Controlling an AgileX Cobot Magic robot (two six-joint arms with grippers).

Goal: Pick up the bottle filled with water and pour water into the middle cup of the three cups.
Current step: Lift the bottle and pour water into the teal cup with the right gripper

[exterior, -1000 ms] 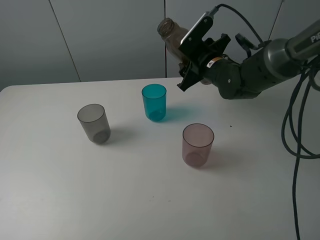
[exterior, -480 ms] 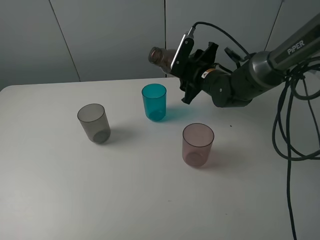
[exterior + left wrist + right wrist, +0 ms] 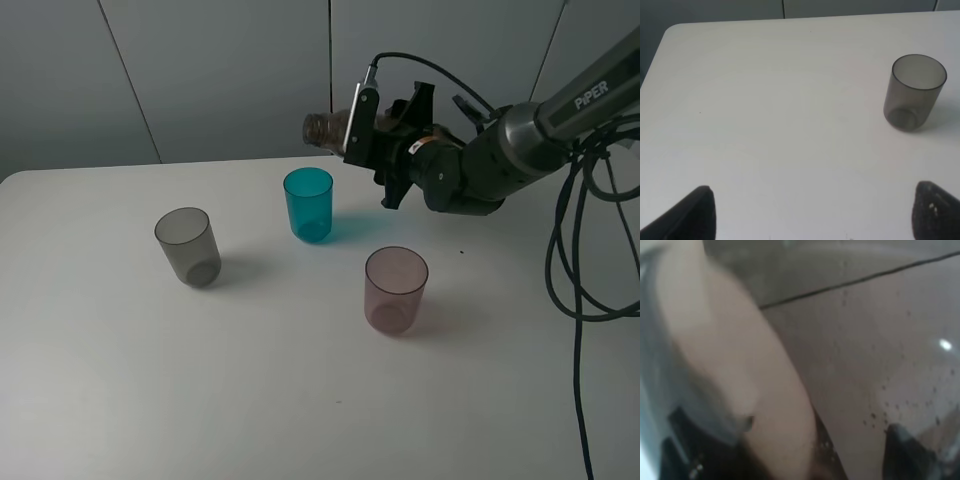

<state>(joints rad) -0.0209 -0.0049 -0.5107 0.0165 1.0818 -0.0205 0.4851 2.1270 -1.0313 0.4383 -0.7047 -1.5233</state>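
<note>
My right gripper [image 3: 382,128] is shut on the smoky brown-grey bottle [image 3: 325,128] and holds it tipped almost level in the air. The capless mouth points left, just above and behind the teal middle cup [image 3: 308,204]. No stream of water shows. The smoky grey cup [image 3: 188,246] stands at the left and the pinkish-mauve cup [image 3: 396,290] at the front right. In the right wrist view the bottle [image 3: 865,365] fills the picture, blurred, with droplets on it. My left gripper [image 3: 815,220] is open and empty over the table, with the grey cup [image 3: 915,92] ahead of it.
All three cups stand upright on the white table [image 3: 300,400]. Black cables [image 3: 580,250] hang at the right side. A grey panelled wall [image 3: 200,80] runs behind the table's far edge.
My right gripper has moved down and rolled the bottle from a steep slant to almost level. The mouth has dropped toward the teal cup. The cups have not moved.
</note>
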